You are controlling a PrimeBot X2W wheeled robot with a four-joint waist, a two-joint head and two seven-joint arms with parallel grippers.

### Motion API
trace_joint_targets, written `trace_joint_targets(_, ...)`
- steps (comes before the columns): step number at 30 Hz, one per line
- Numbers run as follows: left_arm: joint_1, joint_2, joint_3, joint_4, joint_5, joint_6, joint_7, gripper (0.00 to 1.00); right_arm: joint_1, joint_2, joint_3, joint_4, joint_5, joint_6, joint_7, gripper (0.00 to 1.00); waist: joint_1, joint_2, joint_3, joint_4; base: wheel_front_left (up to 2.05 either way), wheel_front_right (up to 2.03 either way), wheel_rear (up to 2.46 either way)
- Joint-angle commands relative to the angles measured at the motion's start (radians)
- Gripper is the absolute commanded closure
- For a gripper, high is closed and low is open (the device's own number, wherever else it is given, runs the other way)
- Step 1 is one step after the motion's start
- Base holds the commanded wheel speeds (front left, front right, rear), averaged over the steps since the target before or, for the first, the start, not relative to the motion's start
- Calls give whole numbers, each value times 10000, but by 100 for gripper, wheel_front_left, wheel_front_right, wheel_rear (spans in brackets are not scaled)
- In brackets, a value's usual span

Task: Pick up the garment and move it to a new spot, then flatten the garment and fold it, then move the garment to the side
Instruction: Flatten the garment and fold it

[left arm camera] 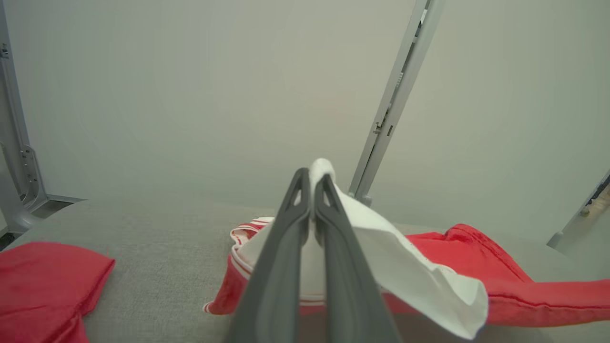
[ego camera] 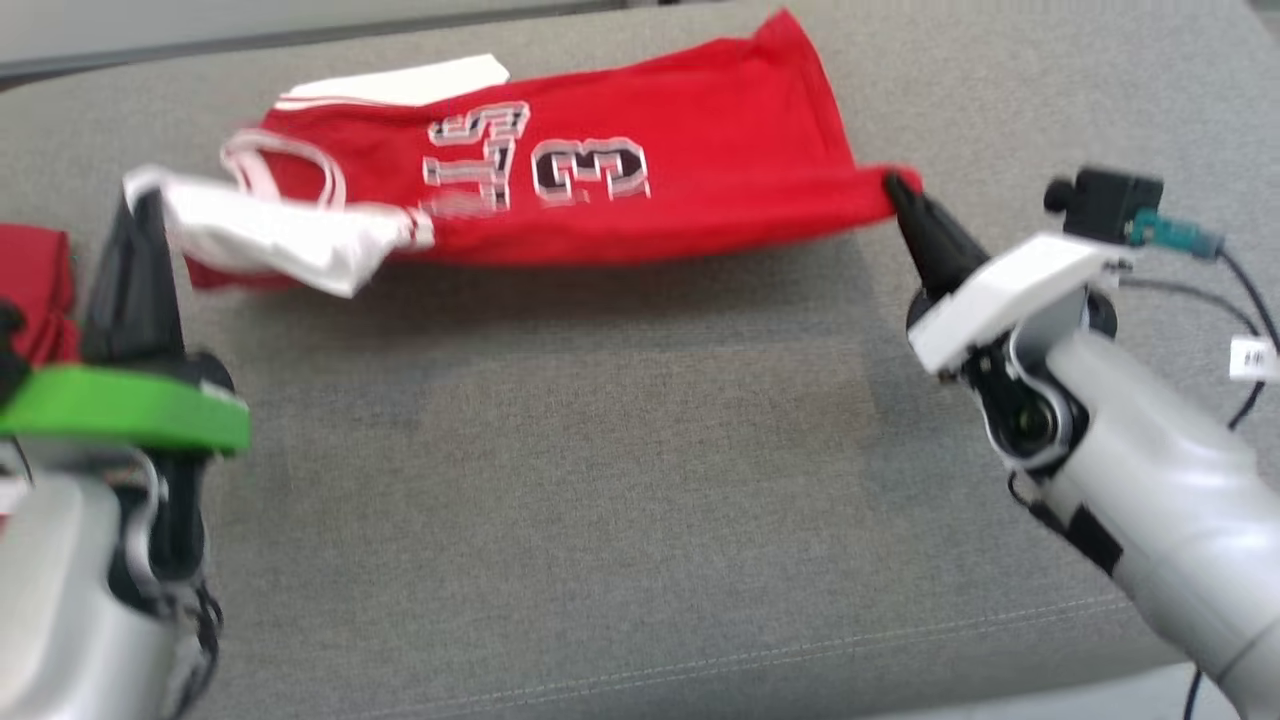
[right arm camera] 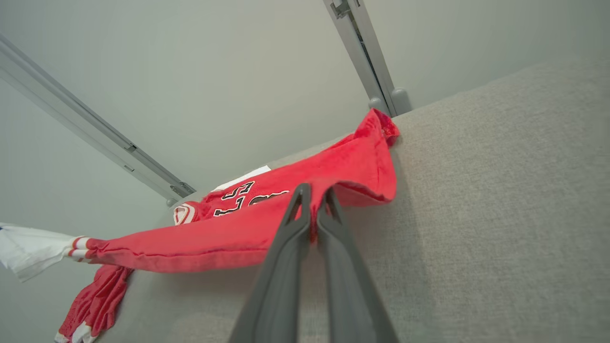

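- Overall, the garment [ego camera: 640, 190] was a red jersey with white sleeves, striped trim and outlined black-and-white numerals, seen sideways.
- It was stretched across the far part of the grey fabric surface [ego camera: 600, 450], its near edge raised between both grippers.
- Left gripper [ego camera: 148, 200]: fingers pinched together on the white sleeve [ego camera: 270, 235].
- Right gripper [ego camera: 893, 185]: fingers clamped tight on the red hem corner.
- A second red cloth [ego camera: 35, 290] lay beside the left gripper.

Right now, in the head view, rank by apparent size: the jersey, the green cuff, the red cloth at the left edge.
Largest: jersey.
Next: green cuff, though nearness to the camera enlarges it.
Smallest: red cloth, but the frame cuts it off, so unsure.
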Motion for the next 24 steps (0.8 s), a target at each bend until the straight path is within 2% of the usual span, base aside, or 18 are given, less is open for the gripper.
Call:
trace_joint_targets(1,741,-170,289,-325,114,164,-36,100,489,-114,60,-170,84,0,-88,100,1,0,-565,-124,0,0,0)
trace_joint_targets(10,4164,-1603,1445,-1234,1014,400,-37,100,2650,-648,244,-753,-246,0,-166,100,1,0,-1207,-18,0,0,0)
trace_joint_targets(15,5395,-2497,1939,-1129,1181,149,-37,100,3786,-851,21,-682,-356,0,-171,100,1,0,-1621,130,0,0,0)
trace_joint_targets(24,6868,-3318,2478,-495,1851,-88,-37,100,5498,-909,-670,-562,-770,-1,-173,100,1,0,-2208,381,0,0,0)
